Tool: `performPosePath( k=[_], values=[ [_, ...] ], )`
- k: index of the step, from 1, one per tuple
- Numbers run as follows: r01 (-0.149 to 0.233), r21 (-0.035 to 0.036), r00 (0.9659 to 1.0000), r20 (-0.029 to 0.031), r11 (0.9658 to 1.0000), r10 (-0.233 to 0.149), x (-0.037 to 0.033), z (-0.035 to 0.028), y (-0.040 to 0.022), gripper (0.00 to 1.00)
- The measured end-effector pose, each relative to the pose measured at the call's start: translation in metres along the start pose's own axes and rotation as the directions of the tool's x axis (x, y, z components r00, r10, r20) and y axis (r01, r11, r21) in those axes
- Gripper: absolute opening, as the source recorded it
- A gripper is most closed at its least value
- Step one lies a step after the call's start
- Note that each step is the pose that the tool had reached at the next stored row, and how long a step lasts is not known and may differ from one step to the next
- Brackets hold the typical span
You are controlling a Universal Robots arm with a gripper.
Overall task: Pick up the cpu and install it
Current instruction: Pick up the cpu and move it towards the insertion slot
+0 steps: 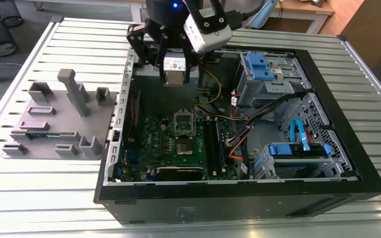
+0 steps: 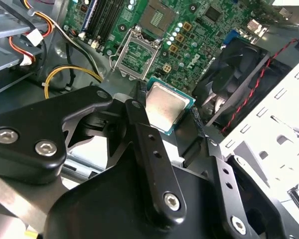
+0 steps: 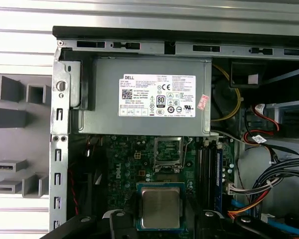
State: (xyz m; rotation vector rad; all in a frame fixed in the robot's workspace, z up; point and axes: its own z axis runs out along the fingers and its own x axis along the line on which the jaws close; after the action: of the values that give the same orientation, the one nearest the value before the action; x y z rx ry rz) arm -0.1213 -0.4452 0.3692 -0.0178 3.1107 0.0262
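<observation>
"Second wrist view: the gripper has the cpu pinched by two edges, jaws closed to the chip's width, silvery top showing."

"And where's it hanging?"

"Above the open case, clear of the board. The socket shows right next to it in the first wrist view."

"So the pick-up's done?"

"Looks that way. I'd call this the carry. Seating it, I reckon, calls for the chip square and level over that socket, with no tilt."
</observation>
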Motion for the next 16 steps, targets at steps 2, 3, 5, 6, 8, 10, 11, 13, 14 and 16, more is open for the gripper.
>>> performPosePath(
  k=[2,3,5,6,8,10,11,13,14,16],
  values=[
    [0.0,-0.0001,1.0,0.0,1.0,0.0,-0.0027,0.0002,0.0,0.47],
    [0.0,-0.0001,1.0,0.0,1.0,0.0,-0.0042,0.0003,0.0,0.47],
    [0.0,-0.0001,1.0,0.0,1.0,0.0,-0.0066,0.0004,0.0,0.47],
    [0.0,-0.0001,1.0,0.0,1.0,0.0,-0.0076,0.0005,-0.0001,0.47],
    [0.0,0.0,1.0,0.0,1.0,0.0,-0.0087,0.0005,-0.0001,0.47],
    [0.0,0.0,1.0,0.0,1.0,0.0,-0.0088,0.0005,-0.0001,0.47],
    [0.0,0.0,1.0,0.0,1.0,0.0,-0.0088,0.0005,0.0,0.47],
    [0.0,0.0,1.0,0.0,1.0,0.0,-0.0089,0.0005,-0.0001,0.47],
    [0.0,0.0,1.0,0.0,1.0,0.0,-0.0089,0.0006,-0.0001,0.47],
    [0.0,-0.0002,1.0,0.0002,1.0,0.0,-0.0089,0.0024,-0.0001,0.47]
  ],
)
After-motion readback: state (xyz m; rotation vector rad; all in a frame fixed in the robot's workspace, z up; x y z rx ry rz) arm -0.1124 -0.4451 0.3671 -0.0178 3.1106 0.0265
